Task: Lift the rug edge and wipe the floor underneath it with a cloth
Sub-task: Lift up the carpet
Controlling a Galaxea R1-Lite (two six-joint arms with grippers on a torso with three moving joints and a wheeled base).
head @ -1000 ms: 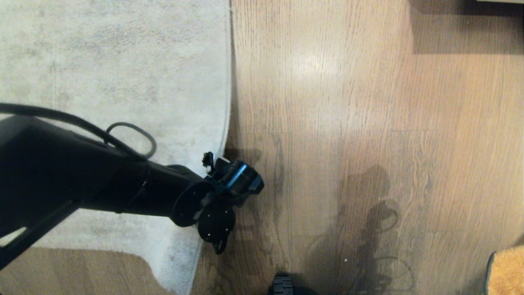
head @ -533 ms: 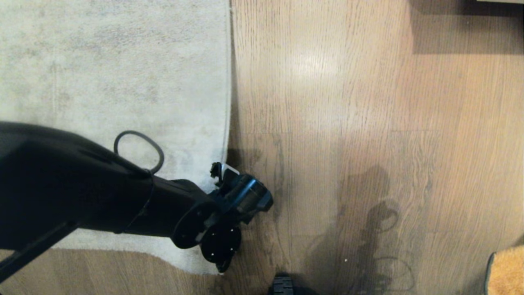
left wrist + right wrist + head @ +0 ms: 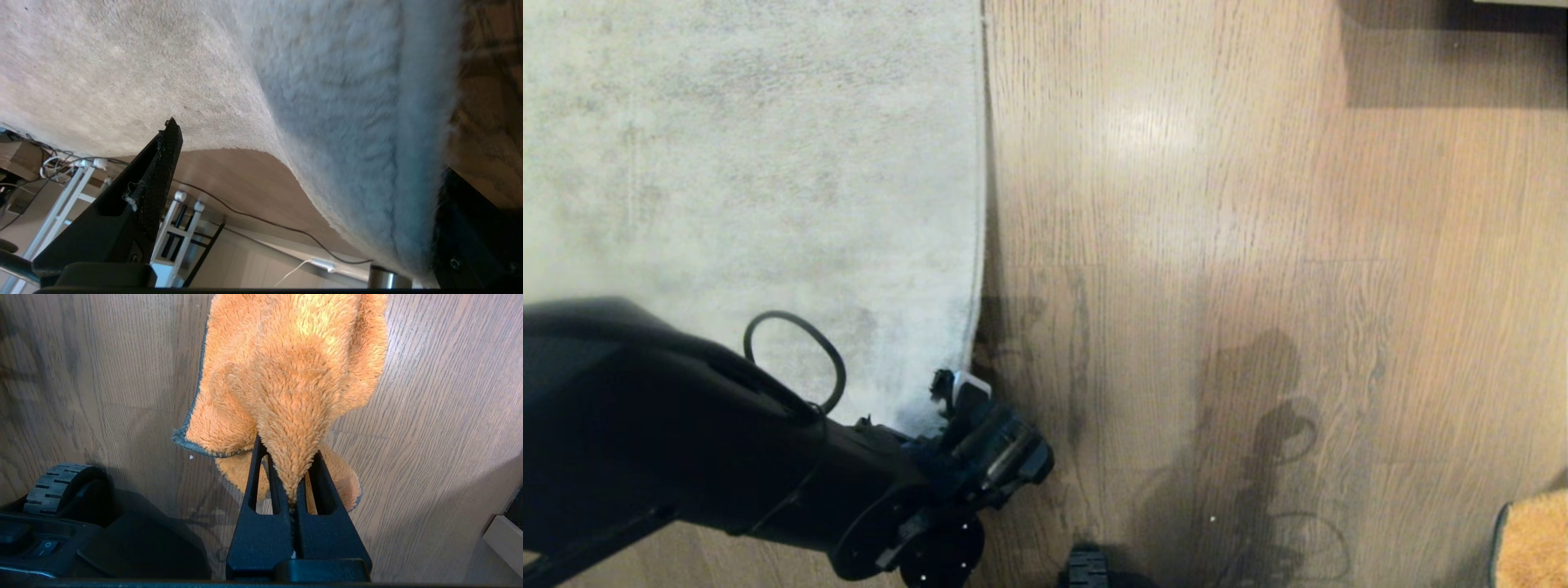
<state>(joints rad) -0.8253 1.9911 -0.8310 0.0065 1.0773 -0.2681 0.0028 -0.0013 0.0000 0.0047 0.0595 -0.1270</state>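
Since a second ago my left arm has drawn back toward my base and lower in the head view, and the rug corner that bulged down past my wrist is no longer showing there. My left gripper (image 3: pixel 302 163) sits at the near corner of the rug, its fingers (image 3: pixel 163 163) spread wide apart. In the left wrist view one black finger stands clear on the rug's far side while the other is only a dark mass at the picture's edge, and the rug edge (image 3: pixel 425 134) passes between them, curling up so that bare floor shows beneath the lifted pile. I cannot tell whether either finger touches the rug.

From my head camera the rug (image 3: pixel 752 163) fills the left part of the scene, with its straight border (image 3: pixel 980 204) running up the picture and the floor (image 3: pixel 1217 204) of brown wood-grain planks lying to its right. My left arm (image 3: pixel 686 457) crosses the lower left corner, with a loop of black cable (image 3: pixel 796 359) above it.

My right gripper (image 3: pixel 292 486) hangs just above the floor beside my base, its fingers (image 3: pixel 261 477) pressed together on a pinched fold of the cloth (image 3: pixel 294 367). The orange fuzzy cloth spreads out beyond the fingertips, its dark grey trim showing along one side. A ribbed black wheel (image 3: pixel 57 486) of my base sits nearby. In the head view only a corner of the cloth (image 3: pixel 1535 539) shows at the lower right, well apart from the rug.
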